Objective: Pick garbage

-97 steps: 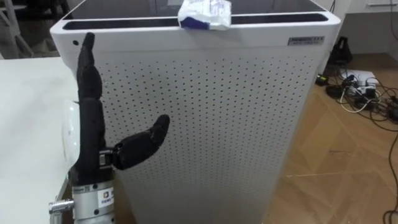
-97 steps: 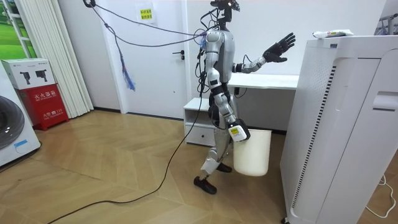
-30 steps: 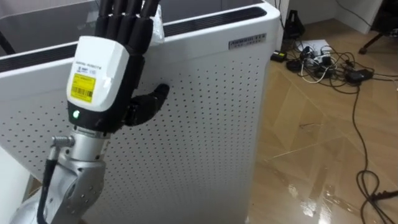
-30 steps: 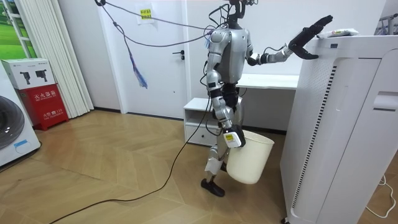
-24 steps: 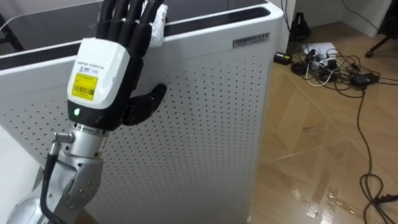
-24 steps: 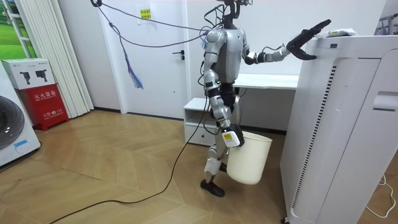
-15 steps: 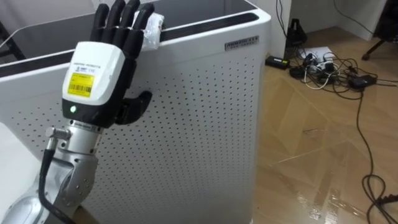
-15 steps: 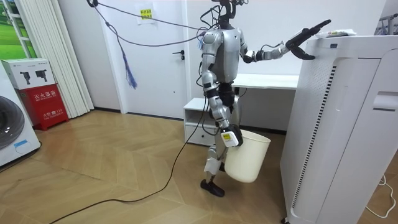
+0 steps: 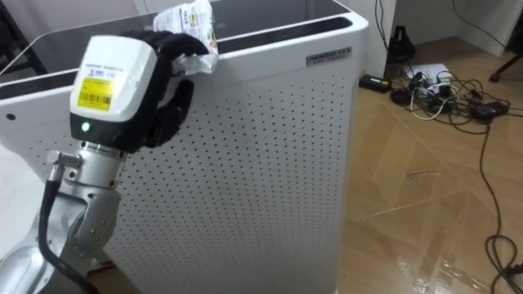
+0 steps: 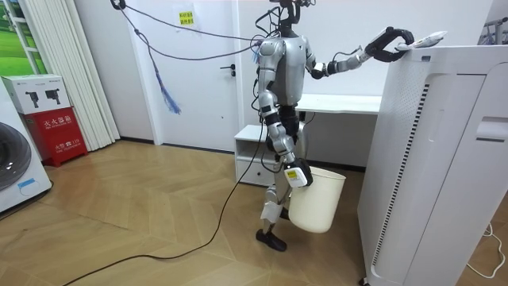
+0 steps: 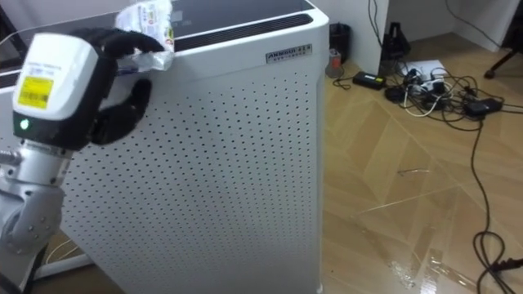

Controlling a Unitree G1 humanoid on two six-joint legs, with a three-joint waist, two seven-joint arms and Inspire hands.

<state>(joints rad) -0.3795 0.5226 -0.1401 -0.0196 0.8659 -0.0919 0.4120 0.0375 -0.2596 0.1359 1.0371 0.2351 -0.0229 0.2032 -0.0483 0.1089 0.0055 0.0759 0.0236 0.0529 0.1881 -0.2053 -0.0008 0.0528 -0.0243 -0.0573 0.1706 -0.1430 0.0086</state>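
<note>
- Eye views: left hand (image 9: 122,90) has its fingers curled round the crumpled wrapper (image 9: 189,18) atop the white perforated unit (image 9: 270,163).
- Room view: right hand (image 10: 295,176) hangs at a white bin (image 10: 319,208); I cannot tell its grip.

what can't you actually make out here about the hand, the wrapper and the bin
- Eye views: the wrapper's lower part, covered by the left hand's curled fingers; whether it is off the white unit's top is unclear.
- Room view: the right hand at the bin's rim, too small to read its grip.
- Room view: the bin's inside, hidden by its wall.
</note>
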